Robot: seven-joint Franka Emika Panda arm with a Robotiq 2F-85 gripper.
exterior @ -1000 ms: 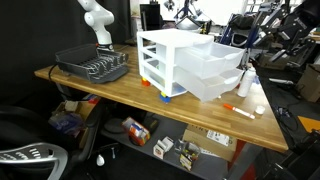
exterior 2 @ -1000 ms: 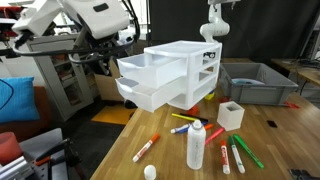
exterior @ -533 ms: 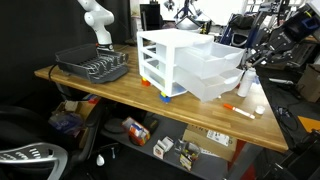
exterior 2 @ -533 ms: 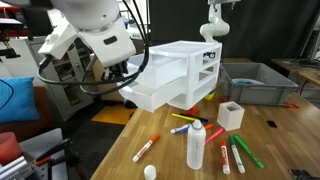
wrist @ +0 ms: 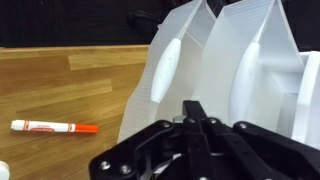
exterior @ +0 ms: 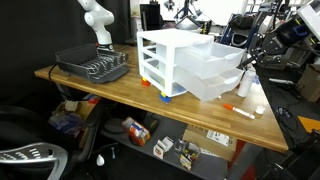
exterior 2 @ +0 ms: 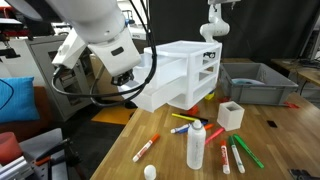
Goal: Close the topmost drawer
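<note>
A translucent white topmost drawer [exterior: 212, 54] in its white-framed drawer unit [exterior: 158, 48], on a honey-brown desk [exterior: 100, 88] with a streaked wood grain. At one corner of the desk, a dark grey dish rack [exterior: 95, 66]. Toward the opposite edge lie a white marker with a red cap [exterior 2: 145, 150], a green marker [exterior 2: 250, 157], a yellow marker [exterior 2: 183, 128] and a white bottle [exterior 2: 196, 147]. The gripper [wrist: 195, 108] is black, and the robot arm [exterior 2: 100, 35] is white with black cables.

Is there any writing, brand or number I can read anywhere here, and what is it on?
None can be read.
Marker: red print on its white barrel, too blurred.
Box under the table: label too small.
Drawer unit and white bottle: no writing shows.
</note>
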